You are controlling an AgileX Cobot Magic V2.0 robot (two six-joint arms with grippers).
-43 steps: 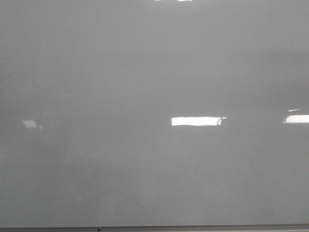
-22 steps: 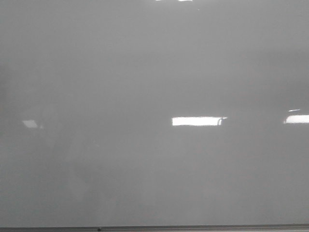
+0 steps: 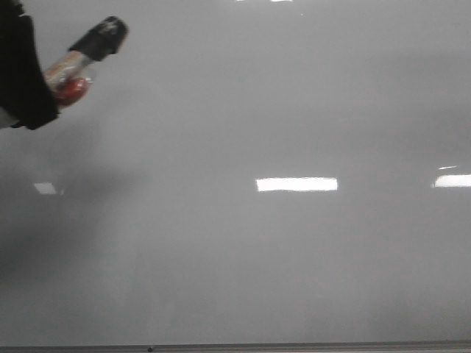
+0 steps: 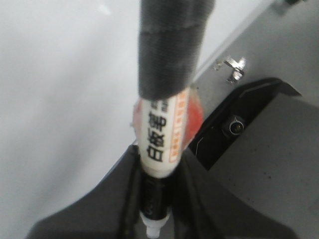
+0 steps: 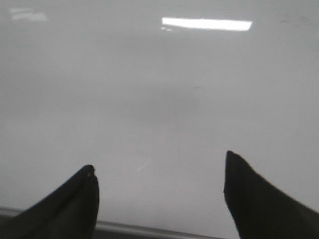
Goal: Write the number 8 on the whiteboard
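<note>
The whiteboard [image 3: 280, 243] lies bare across its middle, right side and near edge, so an end effector could pass there. Only the far left corner is blocked, by the left end effector [image 3: 51, 84] gripping a marker [image 3: 88, 51].

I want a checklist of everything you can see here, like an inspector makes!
Surface: whiteboard, glossy pale grey, bright light reflections, dark strip along its near edge.
Job's things: marker with a black cap; no number 8 seen on the board.
Clutter: nothing seen.
Grippers: left gripper shut on the marker, at the board's far left in the front view; right gripper open, empty, over the board.
Cables: nothing seen.
Surroundings: grey surface beside the board with a small metal clip.
</note>
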